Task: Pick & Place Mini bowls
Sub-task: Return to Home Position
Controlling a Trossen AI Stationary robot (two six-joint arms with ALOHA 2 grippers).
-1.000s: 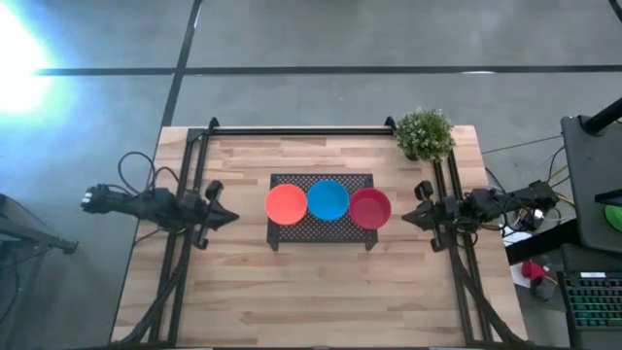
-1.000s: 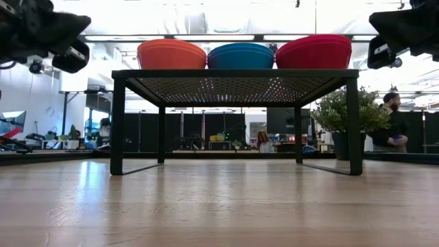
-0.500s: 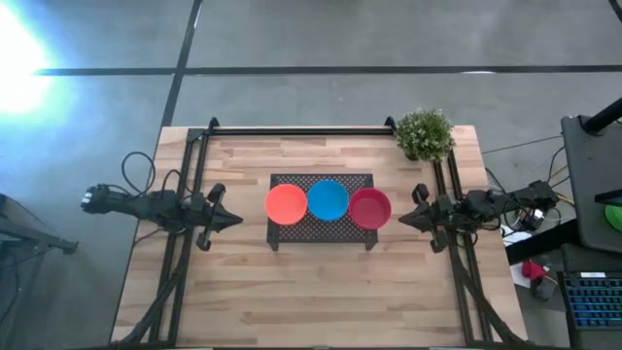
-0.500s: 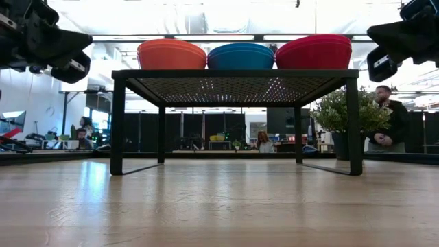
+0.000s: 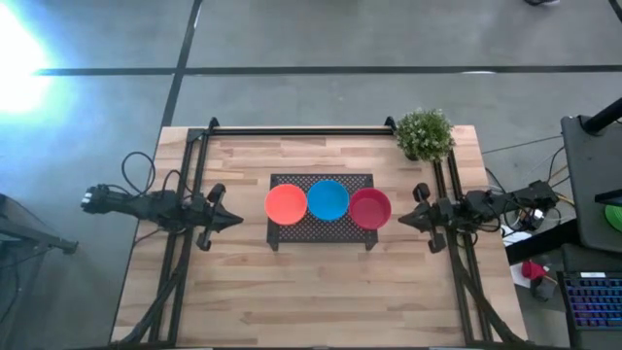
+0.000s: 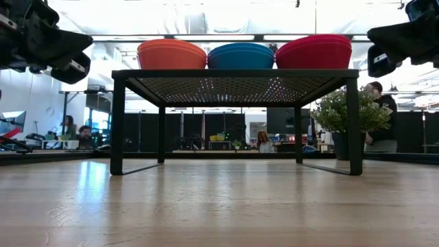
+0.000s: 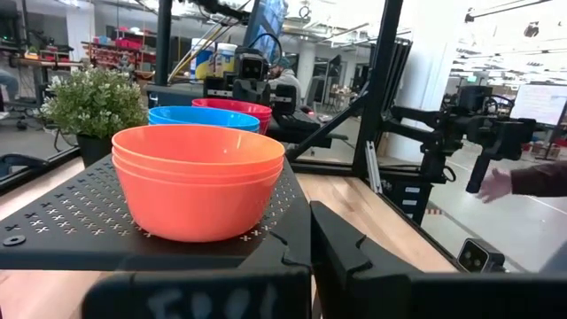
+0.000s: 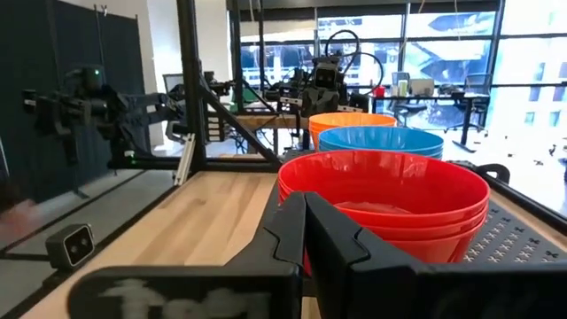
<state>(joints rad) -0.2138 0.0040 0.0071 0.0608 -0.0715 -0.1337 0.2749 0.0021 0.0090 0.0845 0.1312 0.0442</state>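
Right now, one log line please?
plastic bowl stacks orange, blue, red: on black mesh rack | left jaws, right jaws: shut, flanking rack

Bowl stacks (image 5: 328, 201) in row on rack (image 5: 321, 233), centre of table (image 5: 292, 292)

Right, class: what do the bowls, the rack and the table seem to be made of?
Bowls: likely plastic, smooth, slightly glossy, uniform colour. Rack: probably black-painted metal, perforated top, thin legs. Table: wood, pale planks with visible grain.
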